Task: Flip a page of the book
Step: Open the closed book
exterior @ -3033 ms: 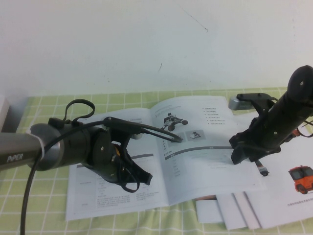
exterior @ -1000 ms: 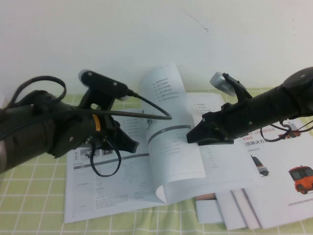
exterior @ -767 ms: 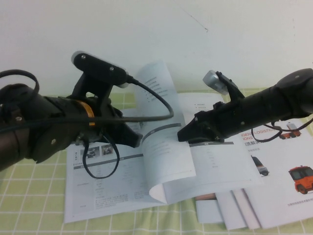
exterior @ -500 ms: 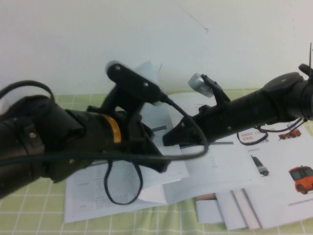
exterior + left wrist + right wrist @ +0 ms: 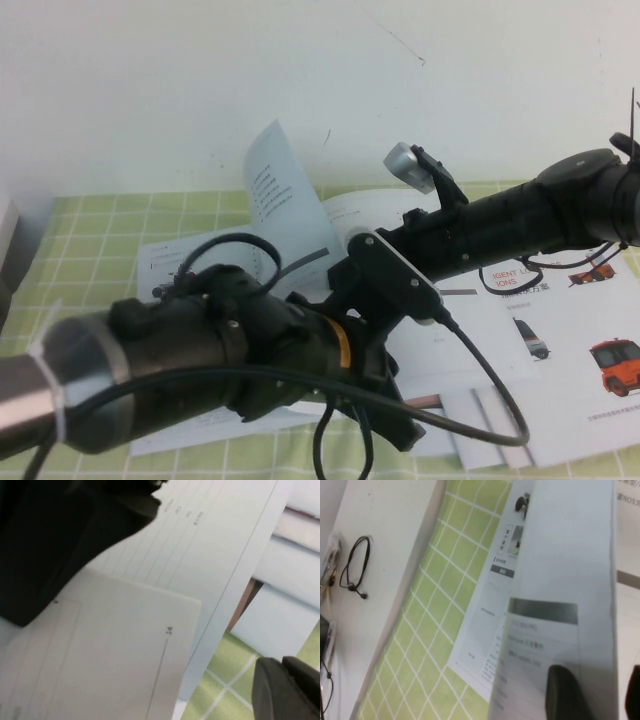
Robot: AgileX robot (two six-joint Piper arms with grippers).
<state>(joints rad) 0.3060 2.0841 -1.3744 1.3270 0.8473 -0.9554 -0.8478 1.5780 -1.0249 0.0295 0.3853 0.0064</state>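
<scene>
High view — one book [image 5: 470, 330], one page [image 5: 285, 195] lifted.

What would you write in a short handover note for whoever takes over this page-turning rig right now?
Left gripper: high over the book's near edge, in front of the lifted page.
Right gripper: open, over the book's middle, the page's free edge between its fingers.
Book: lying open on the green checked cloth.
Page: raised, standing nearly upright.
Done: page lifted.
Left: carry it over to the robot's left side and lay it flat.

Page [image 5: 285, 190] upright mid-book [image 5: 470, 330]; loose sheets [image 5: 590, 380] to book's right.
</scene>
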